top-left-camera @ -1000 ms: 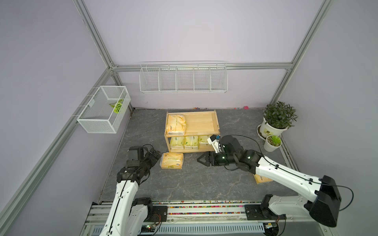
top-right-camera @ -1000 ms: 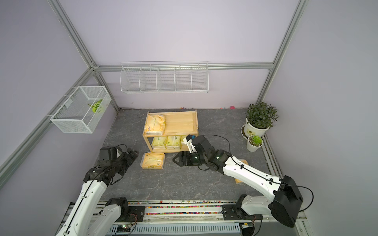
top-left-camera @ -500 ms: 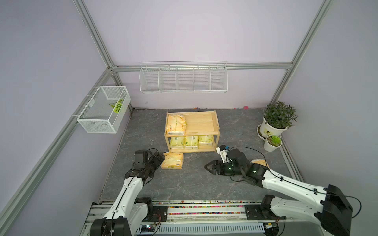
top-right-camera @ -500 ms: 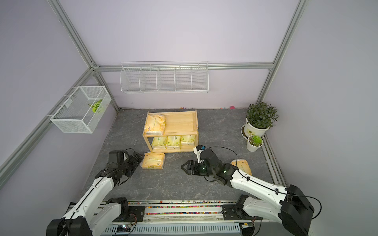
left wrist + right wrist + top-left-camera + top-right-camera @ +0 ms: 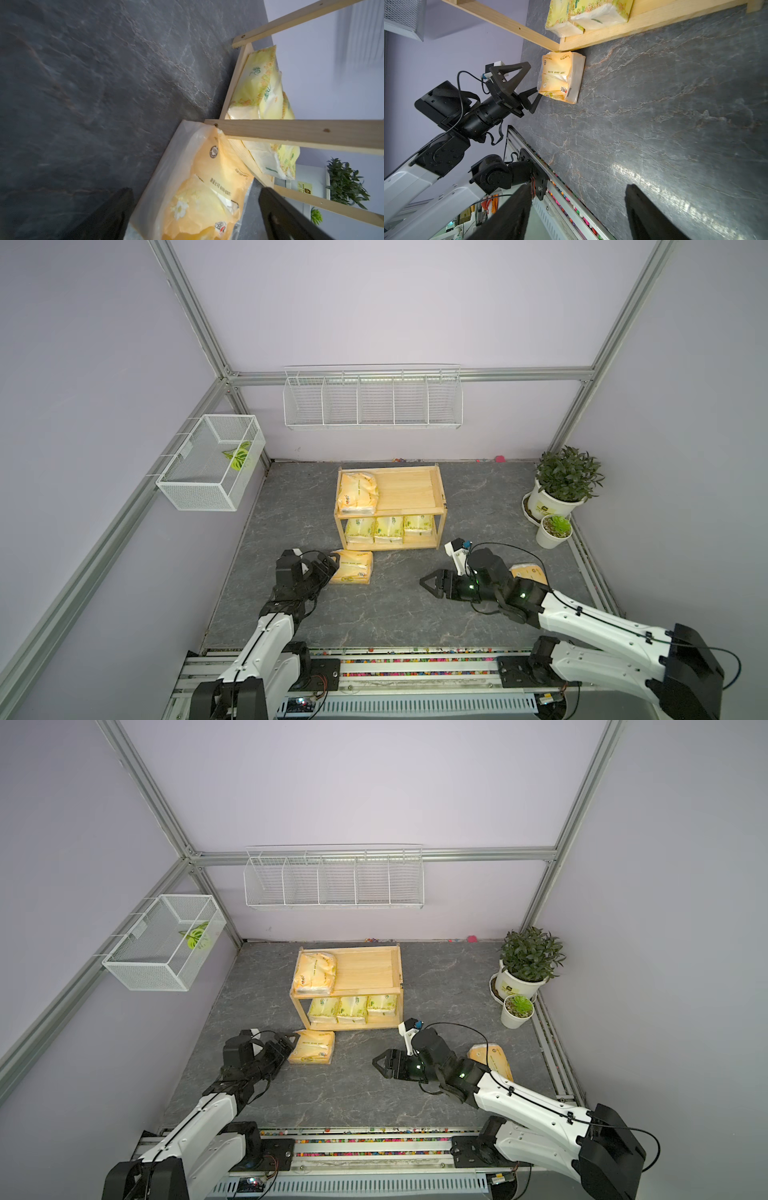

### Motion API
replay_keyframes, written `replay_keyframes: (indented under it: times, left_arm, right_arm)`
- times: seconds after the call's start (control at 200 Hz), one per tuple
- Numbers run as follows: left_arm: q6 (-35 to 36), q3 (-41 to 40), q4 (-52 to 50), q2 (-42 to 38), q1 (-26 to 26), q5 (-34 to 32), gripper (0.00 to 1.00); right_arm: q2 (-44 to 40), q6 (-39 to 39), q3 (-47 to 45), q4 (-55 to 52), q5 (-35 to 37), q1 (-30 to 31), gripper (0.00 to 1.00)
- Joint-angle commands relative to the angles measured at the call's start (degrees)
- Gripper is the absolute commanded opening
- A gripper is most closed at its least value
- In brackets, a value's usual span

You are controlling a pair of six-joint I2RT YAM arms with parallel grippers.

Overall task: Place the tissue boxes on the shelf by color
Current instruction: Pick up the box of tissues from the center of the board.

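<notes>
Standing mid-bench in both top views, the shelf (image 5: 411, 489) carries one orange pack (image 5: 357, 494) on top and three green packs (image 5: 388, 529) below. A second orange pack (image 5: 352, 567) lies on the bench (image 5: 374, 614) in front of it, at the left tool (image 5: 327, 566); a third orange pack (image 5: 492, 1057) lies beside the right arm (image 5: 519, 1098). A mesh basket (image 5: 199, 493) holds a leaf (image 5: 239, 454). The left wrist view adds that this tool's jaws stand wide around the second orange pack's end. The right wrist view shows the right tool (image 5: 578, 185) wide and empty, and that pack against a shelf leg.
</notes>
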Motion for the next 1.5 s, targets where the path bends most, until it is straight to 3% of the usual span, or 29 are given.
replay_keyframes:
  times: [0.0, 0.325, 0.5, 0.6, 0.76, 0.845, 0.99, 1.08, 1.28, 1.495]
  left_arm:
    - [0.3, -1.3, 4.2, -1.7, -0.8, 2.6, 1.00]
    - [-2.3, -4.6, -2.1, -8.6, -8.1, 0.1, 1.00]
    - [-7.1, -7.8, -8.5, -21.0, -10.4, -0.2, 1.00]
    - [-10.1, -9.1, -11.4, -26.3, -14.3, -2.0, 1.00]
    - [-11.5, -6.2, -21.5, -31.6, -24.2, -12.5, 1.00]
    - [-11.7, -1.6, -29.1, -32.1, -25.9, -20.2, 1.00]
    - [-13.9, 5.8, -36.2, -26.9, -25.8, -31.8, 1.00]
    - [-8.4, 10.0, -33.3, -20.4, -25.6, -35.7, 1.00]
    - [3.6, 18.2, -24.3, 1.1, -20.9, -32.3, 1.00]
    - [11.0, 19.2, -13.7, 10.6, -20.2, -25.8, 1.00]
  right_arm:
    - [-1.2, 0.8, -1.5, 0.3, 1.1, 0.3, 0.76]
    - [-2.2, 1.8, -2.6, 0.4, 1.4, 0.3, 0.76]
    - [-2.5, 1.8, -2.8, 0.2, 2.0, 0.4, 0.76]
    - [-1.4, 2.1, -3.1, 1.5, 1.9, 0.4, 0.76]
    - [1.1, 2.6, -2.7, 3.6, 1.4, 0.3, 0.76]
    - [2.2, 2.6, -2.6, 4.3, 1.3, 0.5, 0.76]
    - [3.1, 2.6, -2.3, 4.6, 1.2, 0.7, 0.76]
    - [3.1, 2.6, -2.5, 4.5, 1.4, 0.7, 0.76]
    - [2.9, 2.7, -2.8, 4.5, 1.4, 0.7, 0.76]
    - [2.5, 2.8, -3.3, 4.9, 1.7, 0.7, 0.76]
